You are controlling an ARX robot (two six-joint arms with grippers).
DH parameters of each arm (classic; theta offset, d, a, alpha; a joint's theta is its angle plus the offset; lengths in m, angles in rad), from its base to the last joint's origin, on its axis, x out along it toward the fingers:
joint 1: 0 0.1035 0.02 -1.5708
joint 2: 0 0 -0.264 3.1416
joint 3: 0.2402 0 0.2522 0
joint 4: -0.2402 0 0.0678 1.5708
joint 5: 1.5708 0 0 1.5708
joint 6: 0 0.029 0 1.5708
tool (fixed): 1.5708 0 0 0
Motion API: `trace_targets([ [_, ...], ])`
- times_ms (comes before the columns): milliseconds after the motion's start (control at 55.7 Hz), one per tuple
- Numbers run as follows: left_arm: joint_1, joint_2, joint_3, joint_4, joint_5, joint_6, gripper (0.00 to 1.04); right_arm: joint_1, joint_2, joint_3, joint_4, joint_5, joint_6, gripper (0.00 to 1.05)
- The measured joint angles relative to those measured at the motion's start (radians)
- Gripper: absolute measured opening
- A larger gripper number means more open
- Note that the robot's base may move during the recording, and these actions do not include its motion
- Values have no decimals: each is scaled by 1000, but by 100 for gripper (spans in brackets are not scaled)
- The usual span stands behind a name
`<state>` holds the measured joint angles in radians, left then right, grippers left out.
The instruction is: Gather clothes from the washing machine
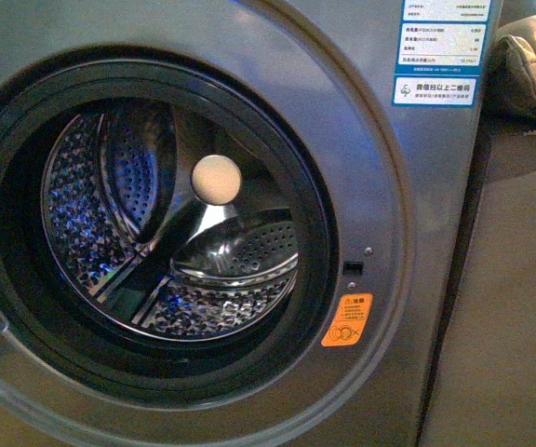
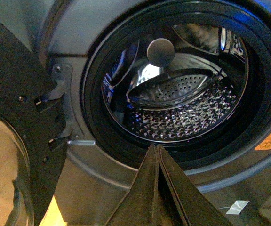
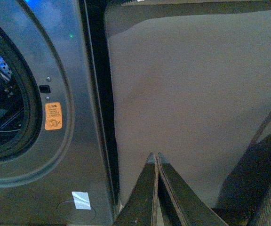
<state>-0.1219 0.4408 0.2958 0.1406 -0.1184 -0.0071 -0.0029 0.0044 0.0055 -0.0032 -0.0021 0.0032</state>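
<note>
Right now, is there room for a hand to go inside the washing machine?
Yes. The porthole is wide open, ringed by its black rim, and the drum shows only bare steel. Tighter spots: the paddle and the hinge side beside the door.

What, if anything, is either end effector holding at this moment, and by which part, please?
Nothing is held. The left end effector is shut on nothing in front of the washing machine, and the right end effector is shut and empty beside it.

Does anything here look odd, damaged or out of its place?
Nothing looks damaged or spilled. The washing machine has its door swung open, and the visible part of the drum holds no clothes. Both grippers, left and right, are closed and empty.
</note>
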Motion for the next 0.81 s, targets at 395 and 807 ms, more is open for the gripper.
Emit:
trace_targets([
  [395,118,-134,-158,23,118,1,4,0,0,0,0,1,0,2],
  [807,119,-244,-237,0,118,1,4,0,0,0,0,0,0,2],
])
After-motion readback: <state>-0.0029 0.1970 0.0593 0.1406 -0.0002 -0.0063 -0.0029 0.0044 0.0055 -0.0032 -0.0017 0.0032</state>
